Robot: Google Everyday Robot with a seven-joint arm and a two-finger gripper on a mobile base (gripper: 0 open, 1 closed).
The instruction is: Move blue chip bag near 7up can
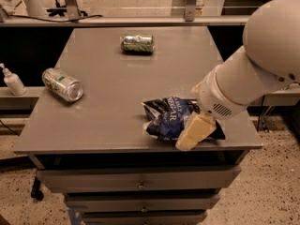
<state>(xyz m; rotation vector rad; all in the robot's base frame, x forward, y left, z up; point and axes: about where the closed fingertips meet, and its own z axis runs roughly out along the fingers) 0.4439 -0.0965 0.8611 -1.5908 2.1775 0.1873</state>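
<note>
End effector (191,136) sits over the right end of the blue chip bag (166,118), by the front edge of the desk (117,111) near its right corner. It is not gripping yet. I see the 7up can (62,84) lying by the left edge, well apart from the bag.

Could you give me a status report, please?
Gripper over right end of blue chip bag. 7up can far left, apart from bag. Green can at back, off the path.
</note>
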